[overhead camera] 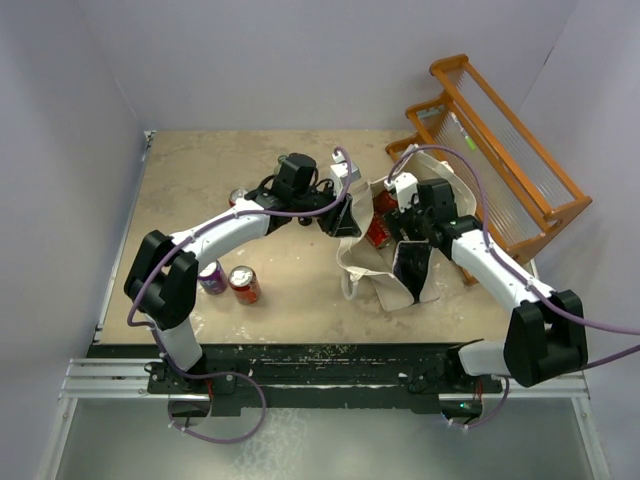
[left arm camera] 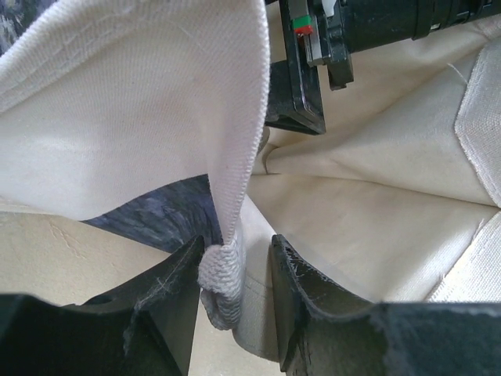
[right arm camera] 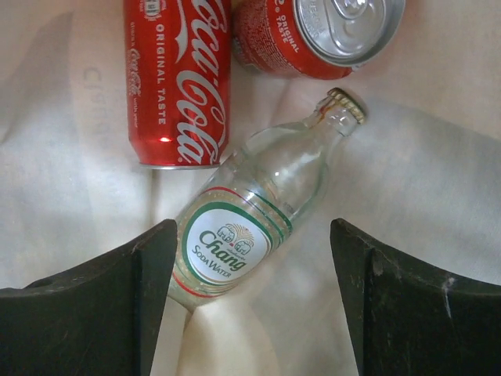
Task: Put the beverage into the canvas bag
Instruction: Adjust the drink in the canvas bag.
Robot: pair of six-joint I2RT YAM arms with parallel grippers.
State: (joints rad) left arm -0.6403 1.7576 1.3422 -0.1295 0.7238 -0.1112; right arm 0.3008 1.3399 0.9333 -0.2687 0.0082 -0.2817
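A: What is sitting at the left of the tan surface (overhead camera: pixel 200 170)?

B: A purple drinks can (overhead camera: pixel 212 277) and a red drinks can (overhead camera: pixel 244 284) are standing just beside each other near the left arm's base. Farther back, another red can (overhead camera: pixel 238 196) is peeking out from behind that arm.

A: And what is the left gripper (left arm camera: pixel 235 286) doing?

B: It is pinching a folded strip of the rim of the large cream canvas tote bag (overhead camera: pixel 385 285). Its jaws are narrow with the cloth caught between them, and it is holding that side up. The bag's dark navy print is showing under the raised flap.

A: Where is the right gripper (right arm camera: pixel 252 235)?

B: It is reaching down into the bag's mouth, with its jaws standing wide and gripping nothing.

A: And the beverage?

B: A clear glass soda-water bottle with a green-and-white label (right arm camera: pixel 250 211) is lying on its side on the canvas inside the bag, between the two fingers. Its base is lying just beside one finger, but whether they are touching cannot be told. Its gold cap is pointing towards two red cola cans. One cola can (right arm camera: pixel 178 78) is lying lengthwise and the other (right arm camera: pixel 317 35) is showing its silver top.

A: Anything farther right?

B: An orange wooden rack (overhead camera: pixel 500 150) is standing beyond the bag, at the surface's far right corner.
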